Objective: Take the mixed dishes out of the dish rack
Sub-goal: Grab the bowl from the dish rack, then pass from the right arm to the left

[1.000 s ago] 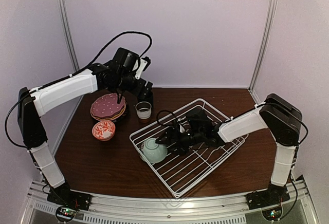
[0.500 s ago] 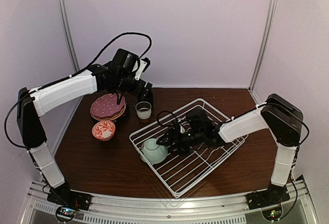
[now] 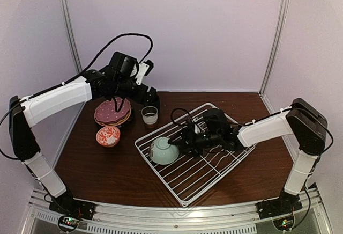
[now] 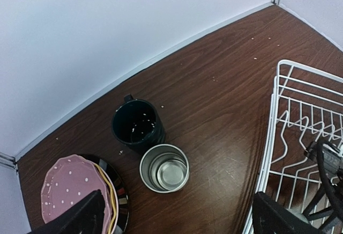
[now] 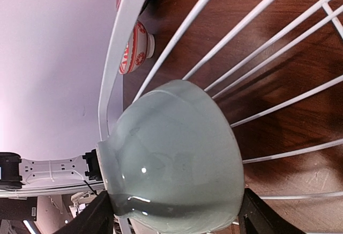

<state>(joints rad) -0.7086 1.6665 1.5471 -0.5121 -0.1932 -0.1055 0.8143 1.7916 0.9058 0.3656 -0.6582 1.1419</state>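
At rack, near-left corner: right gripper (image 3: 180, 144) part closed on the pale green bowl (image 5: 171, 159), one finger (image 5: 99, 215) on each flank of the bowl wall. Both pads appear to touch the glaze. Jaws at a middling width, set by the bowl itself.

Bowl is upside down, somewhat tilted, foot ring facing up and mouth turned away from the wrist camera. It sits over the floor wires of the dish rack (image 3: 161, 174), but I cannot tell whether it touches them. Nothing else shows in the rack near the bowl.

Left gripper (image 4: 179, 220): jaws spread wide, nothing between the fingers. It hangs above the far-left part of the table (image 3: 107, 175), over the cup.

Already out on the table, left of the rack:
- silver metal cup (image 4: 164, 168), upright, just beside the rack's far-left edge
- dark green mug (image 4: 138, 126), upright, touching or almost touching the cup on its far side
- pink plate (image 4: 69, 185) on top of a stack, with a yellow plate (image 4: 110, 191) edge showing beneath
- red-and-white patterned bowl (image 3: 108, 136), upright, near side of the plate stack
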